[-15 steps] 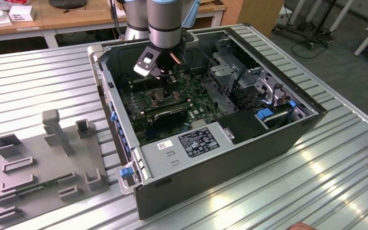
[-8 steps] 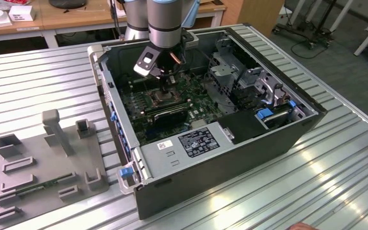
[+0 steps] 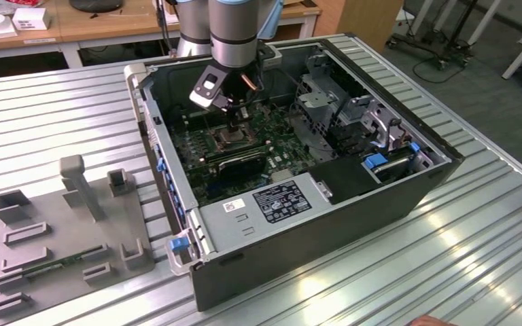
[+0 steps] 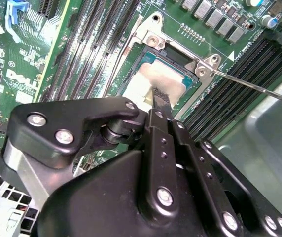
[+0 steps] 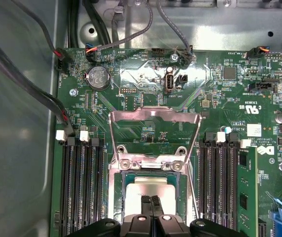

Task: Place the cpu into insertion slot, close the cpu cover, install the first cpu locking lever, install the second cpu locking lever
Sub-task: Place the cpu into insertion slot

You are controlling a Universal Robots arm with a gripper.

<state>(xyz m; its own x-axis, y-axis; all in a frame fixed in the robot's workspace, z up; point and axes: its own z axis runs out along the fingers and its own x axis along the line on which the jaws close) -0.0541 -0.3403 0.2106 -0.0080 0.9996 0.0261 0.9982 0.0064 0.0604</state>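
**A:** Broadly, what did the panel show, largest item first?

**B:** A ribbed tabletop [image 3: 52,109] carried an open computer case [image 3: 334,224], and inside it lay the green motherboard [image 5: 220,98]. On the board the cpu cover [image 5: 156,116] stood hinged up, away from the insertion slot [image 5: 115,192]. The cpu [image 5: 148,185] lay inside that slot, silvery top upward. The gripper [image 5: 151,202] hung directly over the chip, its fingers clenched together with nothing between them.

**A:** How was the seating step best done?

**B:** Judged from these views, the chip had to lie flat and square within the rim. Any contact was therefore best kept light and straight down, never sideways across the contacts beneath.

**A:** What remained uncertain?

**B:** The gripper's body hid the near edge of slot and chip in both wrist views. Whether the fingertips touched the metal top or hovered just above it could not be told. One thin locking lever [image 4: 259,89] ran out beside the memory slots [image 4: 229,106]; the other lever's position was hard to make out.
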